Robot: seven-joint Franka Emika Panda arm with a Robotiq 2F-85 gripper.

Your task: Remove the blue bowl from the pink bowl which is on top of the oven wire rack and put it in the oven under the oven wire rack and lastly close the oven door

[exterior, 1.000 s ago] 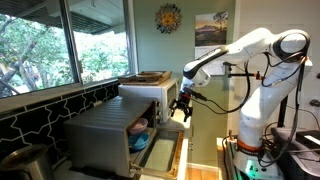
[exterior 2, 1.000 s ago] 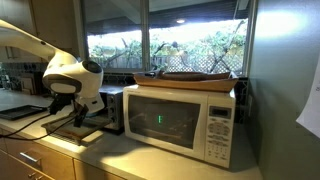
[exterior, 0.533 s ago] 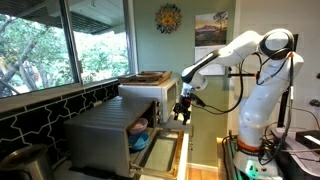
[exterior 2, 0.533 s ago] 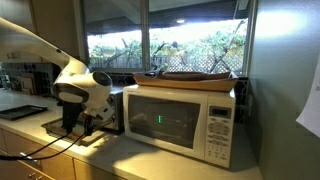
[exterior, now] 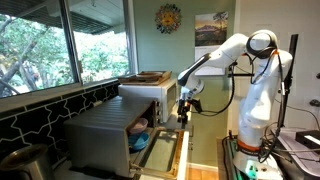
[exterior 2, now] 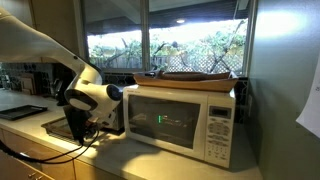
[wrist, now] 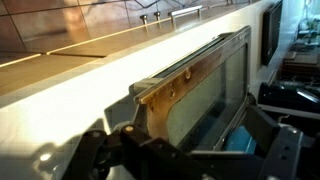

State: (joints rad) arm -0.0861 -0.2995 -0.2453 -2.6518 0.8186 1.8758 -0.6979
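the oven door (exterior: 166,155) hangs fully open, so the closing step is plainly not yet done; inside the oven (exterior: 100,135) the blue bowl (exterior: 141,143) shows at about 6 o'clock of the pink bowl (exterior: 138,126) (too small to tell whether it sits nested in it or already beneath the rack); the end effector (exterior: 183,110) hovers outside, at 2 o'clock of the oven mouth, jaws spread wide and empty; by my judgement the door, at least, remains.

Brushed metal oven (exterior: 100,132), glossy glass oven door (exterior: 163,153)
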